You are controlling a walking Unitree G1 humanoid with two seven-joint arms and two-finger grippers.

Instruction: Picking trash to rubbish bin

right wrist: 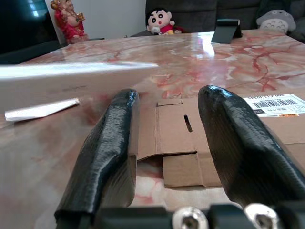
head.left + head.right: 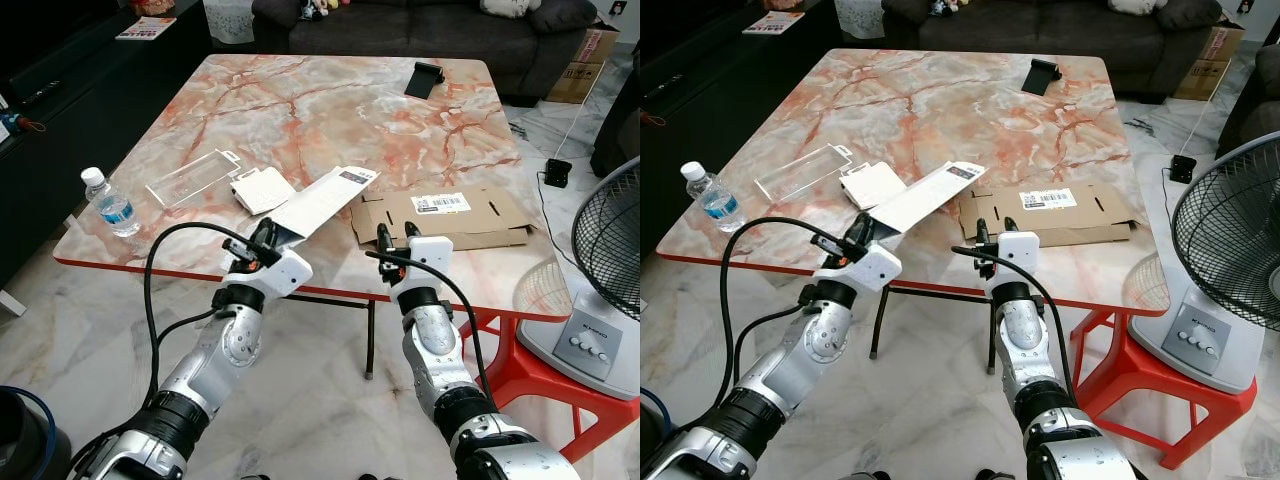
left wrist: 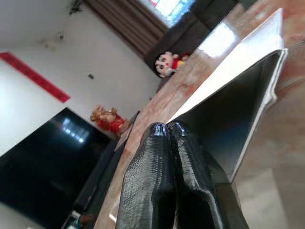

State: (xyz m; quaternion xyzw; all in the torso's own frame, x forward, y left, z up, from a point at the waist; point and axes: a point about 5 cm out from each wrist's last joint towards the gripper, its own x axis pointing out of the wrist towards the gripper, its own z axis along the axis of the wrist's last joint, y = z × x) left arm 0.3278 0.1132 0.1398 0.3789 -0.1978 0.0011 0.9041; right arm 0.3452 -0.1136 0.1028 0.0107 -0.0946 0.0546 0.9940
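My left gripper (image 2: 262, 236) is at the table's front edge, shut on the near end of a long white carton (image 2: 325, 198). The carton slants up and away over the marble table (image 2: 330, 100). In the left wrist view the fingers (image 3: 157, 157) are pressed together, with the carton's dark open end (image 3: 233, 119) beside them. My right gripper (image 2: 397, 236) is open at the front edge, pointing at a flattened cardboard box (image 2: 440, 215) with a shipping label. In the right wrist view the cardboard (image 1: 176, 138) lies just beyond the gripper (image 1: 167, 95), untouched.
On the table: a water bottle (image 2: 110, 203) at the left corner, a clear plastic tray (image 2: 192, 178), a white packet (image 2: 262, 189), a black stand (image 2: 428, 78) far back. A fan (image 2: 610, 250) and red stool (image 2: 520, 350) stand right; a dark round container (image 2: 20, 435) lower left.
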